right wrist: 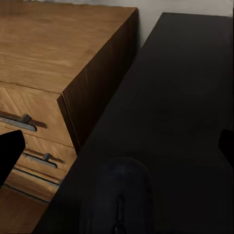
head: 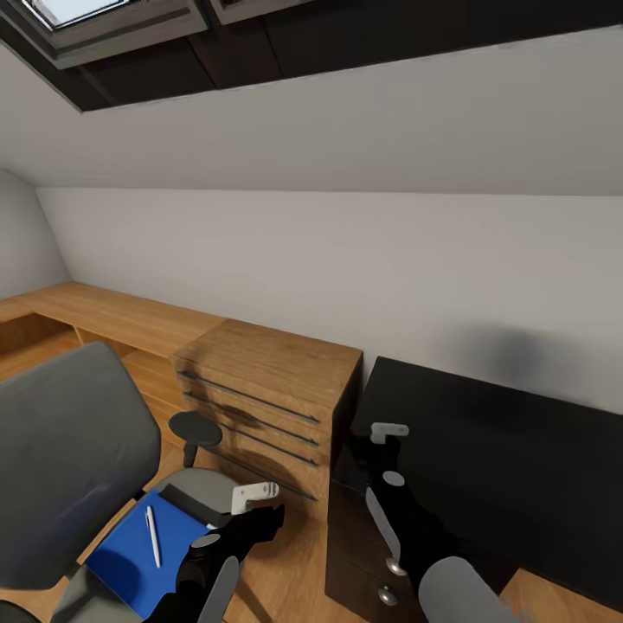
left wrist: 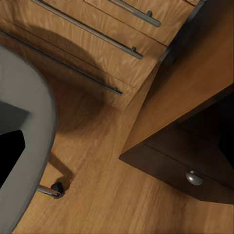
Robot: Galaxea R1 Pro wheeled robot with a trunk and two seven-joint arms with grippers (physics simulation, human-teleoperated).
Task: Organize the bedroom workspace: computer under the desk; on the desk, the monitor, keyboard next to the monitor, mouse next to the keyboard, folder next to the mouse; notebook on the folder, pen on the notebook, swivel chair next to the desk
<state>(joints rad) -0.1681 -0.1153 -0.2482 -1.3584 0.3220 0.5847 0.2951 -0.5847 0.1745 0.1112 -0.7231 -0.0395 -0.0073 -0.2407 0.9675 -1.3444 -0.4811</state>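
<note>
The swivel chair (head: 69, 450) is seen at the left, cut off by the frame edge. On its seat lies the folder (head: 143, 554), with the pen (head: 153, 536) on top; a dark edge is glimpsed beyond it. A strip of oak floor (head: 285, 562) is left open between chair and oak drawer unit (head: 268, 398). The left pincer (head: 260, 510) is held low beside the seat; its state cannot be told. Rightward, the black worktop (head: 502, 450) adjoins the unit. The right pincer (head: 389, 437) is raised over the worktop's near edge, state unclear. In the right wrist view the mouse (right wrist: 117, 195) is made out dimly on the worktop.
</note>
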